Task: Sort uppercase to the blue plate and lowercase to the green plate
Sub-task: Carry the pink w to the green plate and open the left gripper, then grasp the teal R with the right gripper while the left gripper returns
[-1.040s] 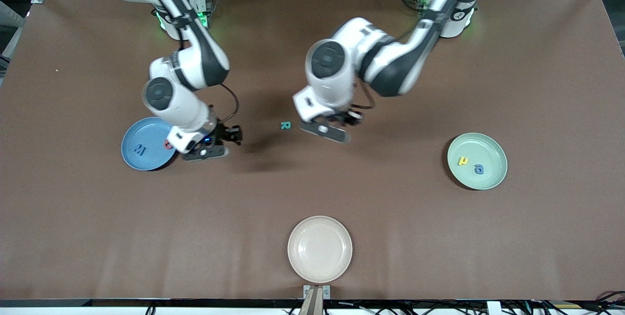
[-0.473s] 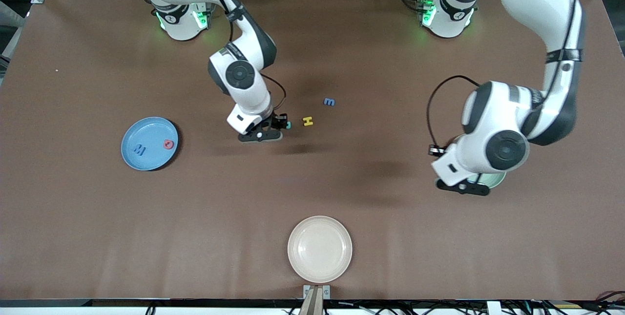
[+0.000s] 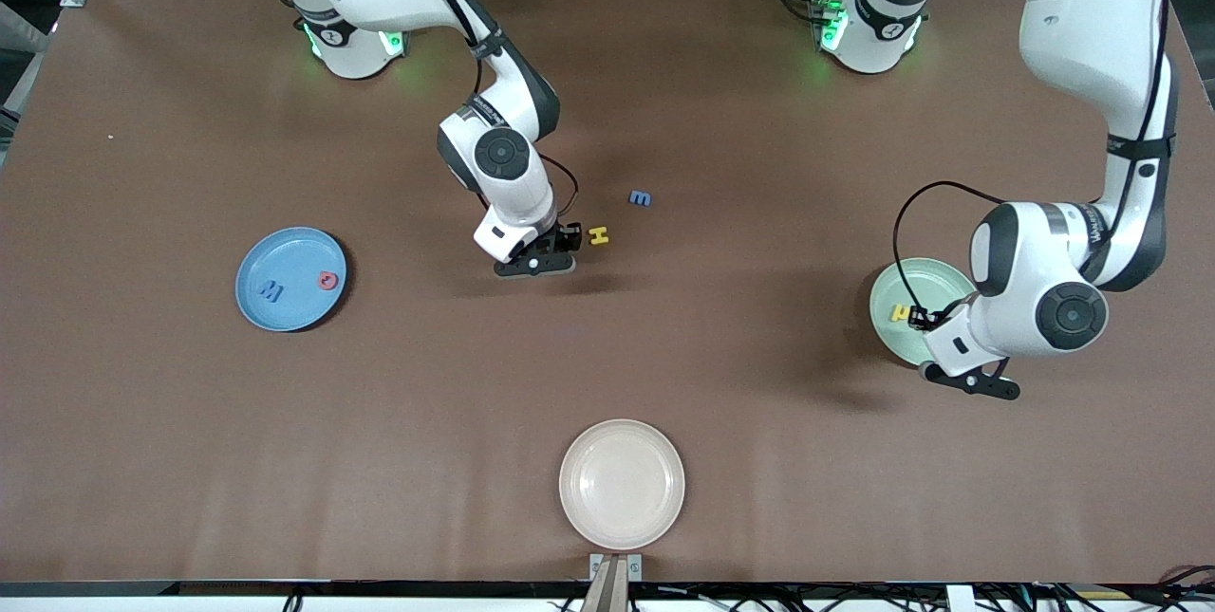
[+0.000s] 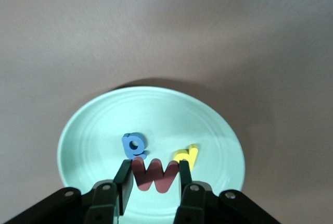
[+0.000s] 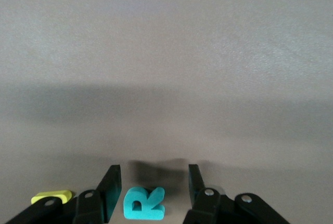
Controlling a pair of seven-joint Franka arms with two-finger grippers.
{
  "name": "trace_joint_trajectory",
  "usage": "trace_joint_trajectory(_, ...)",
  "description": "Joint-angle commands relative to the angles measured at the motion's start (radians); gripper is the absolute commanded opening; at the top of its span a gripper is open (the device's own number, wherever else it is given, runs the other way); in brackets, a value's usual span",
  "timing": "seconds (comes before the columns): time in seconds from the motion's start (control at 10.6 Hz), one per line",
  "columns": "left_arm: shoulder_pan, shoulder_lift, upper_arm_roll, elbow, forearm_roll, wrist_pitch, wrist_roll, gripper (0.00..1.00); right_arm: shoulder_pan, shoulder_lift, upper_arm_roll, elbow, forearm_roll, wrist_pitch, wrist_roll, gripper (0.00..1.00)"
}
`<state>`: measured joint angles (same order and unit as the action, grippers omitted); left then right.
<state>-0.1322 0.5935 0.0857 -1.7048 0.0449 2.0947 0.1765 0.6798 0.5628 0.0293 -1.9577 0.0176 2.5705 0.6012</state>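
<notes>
two steps run at once. the right gripper stands low over the table with its fingers spread wide, the teal-green r lying flat between them and touching neither; to close well, it should likely sink until the pads bracket the letter's edges, keep the r centred in the gap, and shut without nudging the yellow h, which lies just beside the gripper toward the left arm's end. a blue m-like letter lies a little farther off the same way. the right arm reaches from its base to mid-table, wrist bent steeply downward. the left gripper is clamped on the red m-like letter, held above the green plate; a good release probably means lowering toward bare plate between the blue a and the small yellow h before parting, so neither is knocked. the left arm folds down from high, its wrist over the plate's rim. the blue plate, well apart toward the right arm's end, holds a blue w and a red q.
</notes>
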Motion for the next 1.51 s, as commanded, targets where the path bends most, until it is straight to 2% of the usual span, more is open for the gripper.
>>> trace_joint_trajectory(0.0,-0.021,-0.017,0.029,-0.061,0.001,0.062,0.011,0.40,0.018,0.011,0.000,0.014,-0.016,0.002,0.022,0.60)
trace_joint_trajectory(0.09,-0.023,-0.024,0.031,-0.062,-0.002,0.062,0.005,0.99,0.021,0.015,0.000,0.013,-0.016,0.002,0.022,0.60)
trace_joint_trajectory(0.38,-0.070,-0.073,0.031,-0.070,0.000,0.030,-0.005,1.00,0.032,0.016,0.000,-0.009,-0.014,-0.001,0.022,0.60)
trace_joint_trajectory(0.57,-0.137,-0.133,0.026,-0.072,-0.003,-0.046,-0.052,1.00,0.040,0.014,0.000,-0.015,-0.016,-0.006,0.022,0.60)
trace_joint_trajectory(0.76,-0.270,-0.190,0.017,-0.113,-0.031,-0.073,-0.210,1.00,0.043,0.016,0.001,-0.020,-0.016,-0.010,0.019,0.59)
trace_joint_trajectory(0.85,-0.320,-0.187,-0.012,-0.119,-0.033,-0.073,-0.285,1.00,0.041,0.014,0.001,-0.021,-0.016,-0.012,0.014,0.58)
trace_joint_trajectory(1.04,-0.316,-0.184,-0.149,-0.130,-0.024,-0.067,-0.453,1.00,0.043,0.014,0.001,-0.023,-0.016,-0.012,0.003,0.50)
trace_joint_trajectory(1.13,-0.323,-0.182,-0.199,-0.150,-0.022,-0.046,-0.512,1.00,0.041,0.014,0.001,-0.021,-0.016,-0.013,-0.001,0.43)
trace_joint_trajectory(1.42,-0.329,-0.178,-0.325,-0.280,-0.020,0.169,-0.629,1.00,0.041,0.014,0.000,-0.021,-0.016,-0.013,-0.001,0.33)
